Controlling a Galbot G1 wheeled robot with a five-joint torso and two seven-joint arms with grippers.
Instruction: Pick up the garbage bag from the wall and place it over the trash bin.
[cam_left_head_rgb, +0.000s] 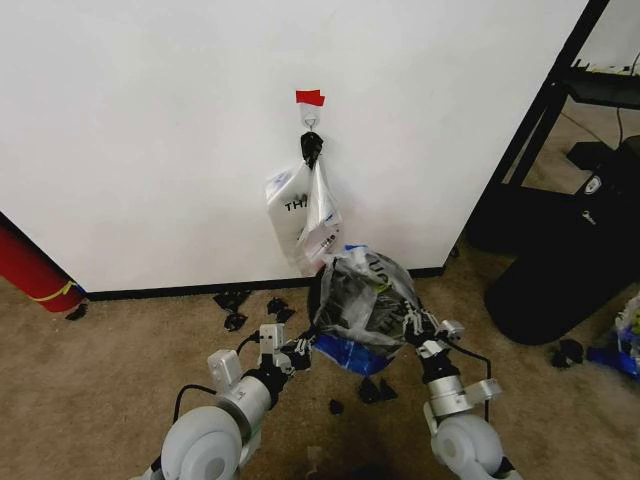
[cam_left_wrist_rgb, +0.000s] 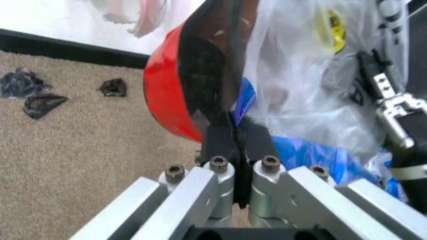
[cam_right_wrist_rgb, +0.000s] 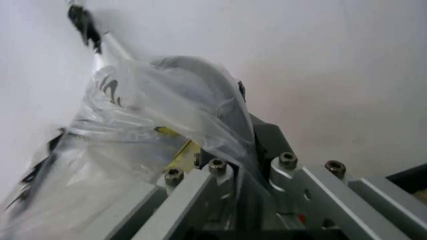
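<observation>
Both grippers hold opposite edges of the garbage bag (cam_left_head_rgb: 360, 300), apparently to keep its mouth spread over the trash bin (cam_left_wrist_rgb: 175, 95). The left gripper (cam_left_head_rgb: 300, 352), at 8 o'clock of the bag, has its jaws pressed together on the plastic. The right gripper (cam_left_head_rgb: 422, 328), at 4 o'clock, pinches the film likewise. The bag drapes over the bin, between the two grippers, below the wall (cam_left_head_rgb: 150, 130)

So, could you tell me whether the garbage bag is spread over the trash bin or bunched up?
Spread: the garbage bag drapes over the trash bin, held at either side by the left gripper and right gripper.
</observation>
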